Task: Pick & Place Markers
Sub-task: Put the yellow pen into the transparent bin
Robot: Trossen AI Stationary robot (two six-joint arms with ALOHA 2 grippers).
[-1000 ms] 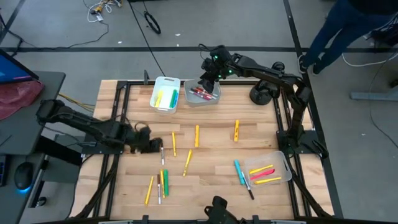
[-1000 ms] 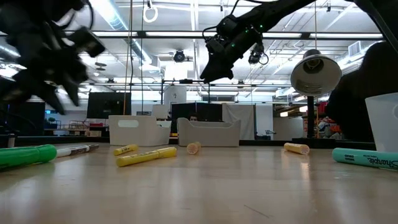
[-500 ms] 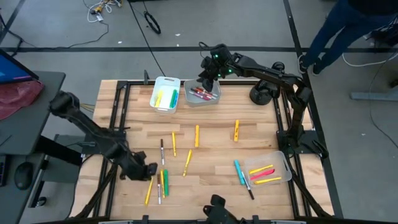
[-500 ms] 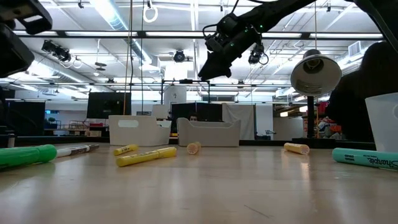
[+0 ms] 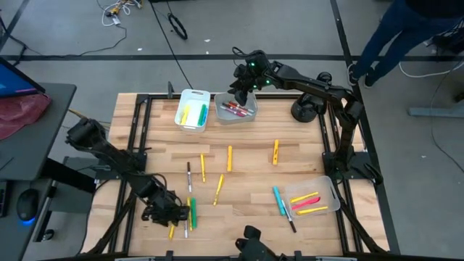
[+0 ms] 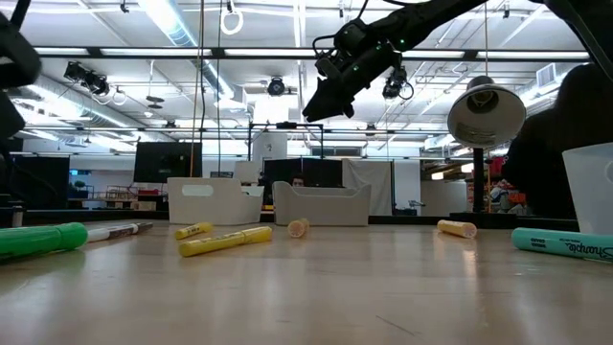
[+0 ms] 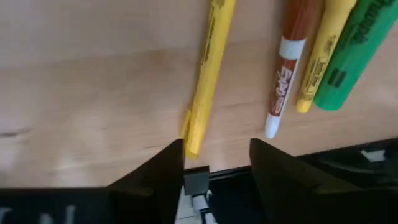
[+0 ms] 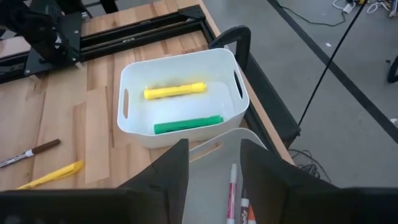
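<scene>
Near the table's near-left corner lie a yellow marker (image 7: 210,68), a brown-and-white marker (image 7: 285,68), a second yellow one (image 7: 324,53) and a green one (image 7: 359,50), flat on the wood. My left gripper (image 5: 171,212) hovers over this cluster, open. The first yellow marker's end (image 7: 191,134) lies just ahead of the gap between its fingers (image 7: 214,149), and nothing is between them. My right gripper (image 5: 239,87) is open above the clear bin (image 5: 235,110) at the far edge, which holds red and pink markers (image 8: 233,193).
A white bin (image 8: 180,99) beside the clear one holds a yellow and a green marker. Loose yellow markers (image 5: 230,158) and a blue one (image 5: 278,201) lie mid-table. A clear tray (image 5: 330,190) with markers sits near right. A person (image 5: 406,29) stands beyond the far right corner.
My left gripper has swung from the table's left middle toward the near edge, sinking a little and turning as it went, and now stands over the near-left marker cluster. The markers have kept still.
</scene>
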